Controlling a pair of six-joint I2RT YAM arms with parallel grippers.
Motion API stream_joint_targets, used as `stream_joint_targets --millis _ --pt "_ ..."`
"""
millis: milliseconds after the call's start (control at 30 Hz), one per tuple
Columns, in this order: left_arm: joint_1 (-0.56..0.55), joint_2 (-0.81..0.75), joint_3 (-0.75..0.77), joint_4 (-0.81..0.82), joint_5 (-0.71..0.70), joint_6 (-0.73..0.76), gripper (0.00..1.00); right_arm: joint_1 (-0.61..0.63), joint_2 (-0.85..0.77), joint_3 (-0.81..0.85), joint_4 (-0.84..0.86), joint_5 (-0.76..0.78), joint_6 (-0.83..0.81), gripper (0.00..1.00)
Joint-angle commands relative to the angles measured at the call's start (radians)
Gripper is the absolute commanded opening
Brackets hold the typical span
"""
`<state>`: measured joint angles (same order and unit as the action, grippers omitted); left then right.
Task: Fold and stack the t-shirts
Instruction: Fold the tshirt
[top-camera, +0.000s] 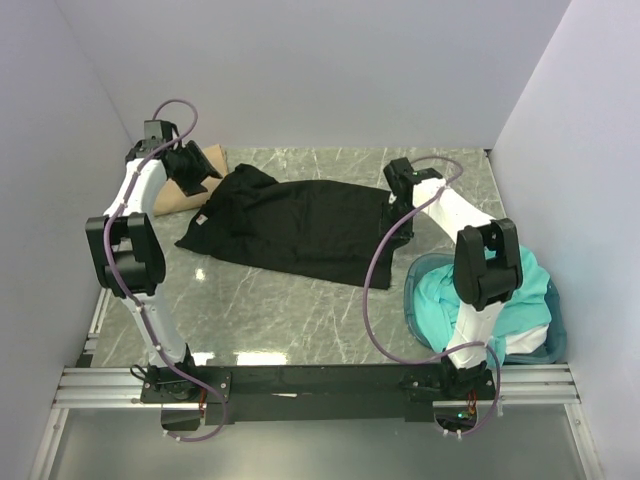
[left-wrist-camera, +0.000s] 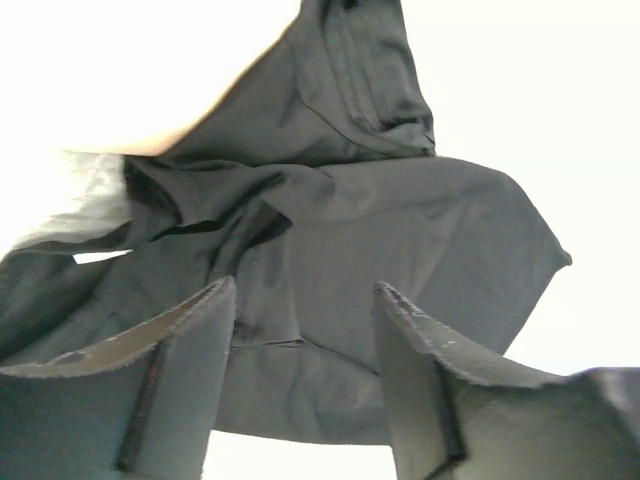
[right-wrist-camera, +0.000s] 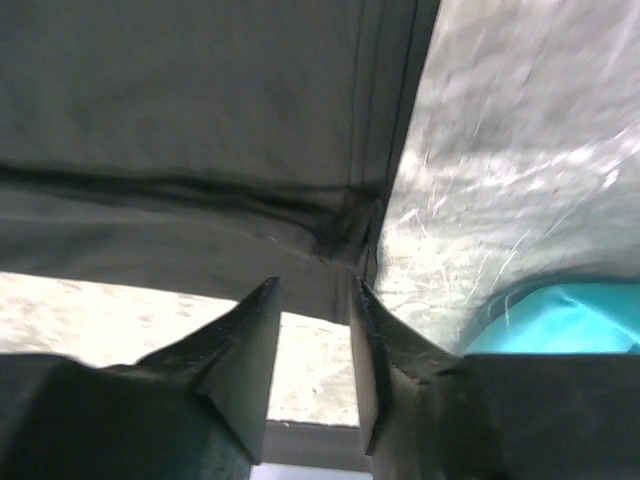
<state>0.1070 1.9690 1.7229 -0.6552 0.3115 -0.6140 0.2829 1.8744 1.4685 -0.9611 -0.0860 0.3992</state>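
Observation:
A black t-shirt (top-camera: 300, 225) lies spread and rumpled on the marble table. My left gripper (top-camera: 197, 172) is at its bunched left end. In the left wrist view the left gripper (left-wrist-camera: 305, 295) is open with black cloth (left-wrist-camera: 380, 220) beyond and below the fingers. My right gripper (top-camera: 398, 198) is at the shirt's right edge. In the right wrist view the right gripper (right-wrist-camera: 315, 290) is open with a narrow gap, its tips at the hem corner (right-wrist-camera: 340, 235). A tan-brown shirt (top-camera: 180, 195) lies folded behind the left gripper. Teal shirts (top-camera: 520, 295) fill the tub.
The round blue tub (top-camera: 412, 300) stands at the right near edge beside the right arm; its teal contents show in the right wrist view (right-wrist-camera: 560, 320). White walls close in the table on three sides. Bare marble (top-camera: 280, 320) lies in front of the black shirt.

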Motion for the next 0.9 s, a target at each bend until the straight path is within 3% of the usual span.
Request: stream_joint_targets --millis 0,200,400,600,867 --pt "-0.003 -0.07 0.017 -0.003 -0.067 -0.006 0.65 -0.014 -0.052 0.072 0.018 0.049 0.032 0.43" --pt "0.032 -0.189 -0.169 0.008 -0.13 0.034 0.67 0.002 -0.132 0.009 0.074 0.006 0.015 0.44" --pt "0.157 -0.311 -0.417 0.072 -0.06 0.037 0.66 0.094 -0.176 -0.109 0.147 -0.055 -0.002 0.44" --pt "0.169 -0.311 -0.485 0.077 -0.018 0.062 0.66 0.142 -0.135 -0.184 0.226 -0.11 0.024 0.44" --pt "0.174 -0.279 -0.536 0.052 -0.089 0.059 0.66 0.147 -0.06 -0.215 0.268 -0.135 0.021 0.44"
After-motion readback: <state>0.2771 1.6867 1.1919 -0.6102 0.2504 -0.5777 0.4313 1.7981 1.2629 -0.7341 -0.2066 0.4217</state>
